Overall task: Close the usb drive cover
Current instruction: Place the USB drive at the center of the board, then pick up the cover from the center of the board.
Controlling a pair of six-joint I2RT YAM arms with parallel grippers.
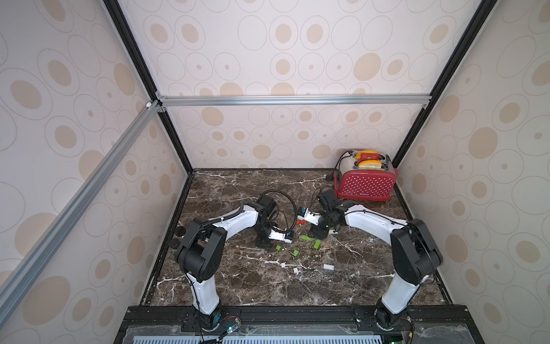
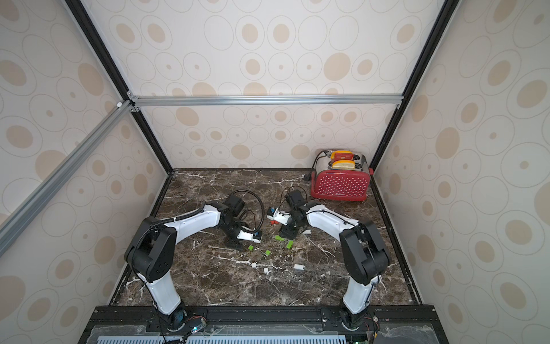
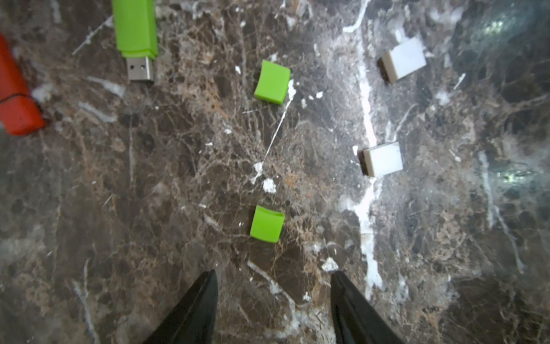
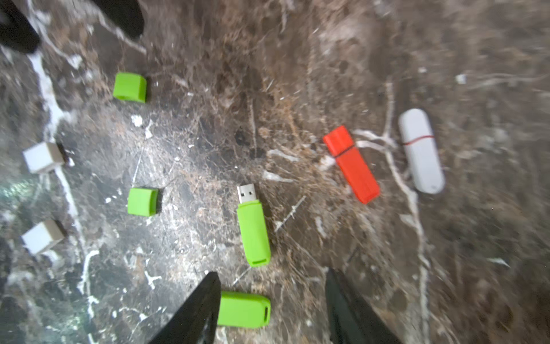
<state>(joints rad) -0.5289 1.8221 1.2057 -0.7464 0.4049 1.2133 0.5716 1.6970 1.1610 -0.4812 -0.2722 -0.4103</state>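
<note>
Left wrist: red drive [image 3: 18,101] cut by edge, green drive [image 3: 135,28] body cropped; right wrist: second green drive [image 4: 245,309] partly behind right gripper [image 4: 271,273].

A dark marble table [image 1: 238,286] bears a red toaster [image 1: 364,184] at a far corner. Mid-table lie two green drives [image 4: 254,232] [image 4: 244,309], one uncapped, two green caps [image 4: 130,88] [image 4: 143,201], two white caps [image 4: 43,157] [image 4: 41,236], a red drive [image 4: 351,165] and a white drive [image 4: 421,150].

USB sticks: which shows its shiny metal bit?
The green stick nearest the red stick. The red and the white stick wear caps; the other green stick hides its end.
</note>
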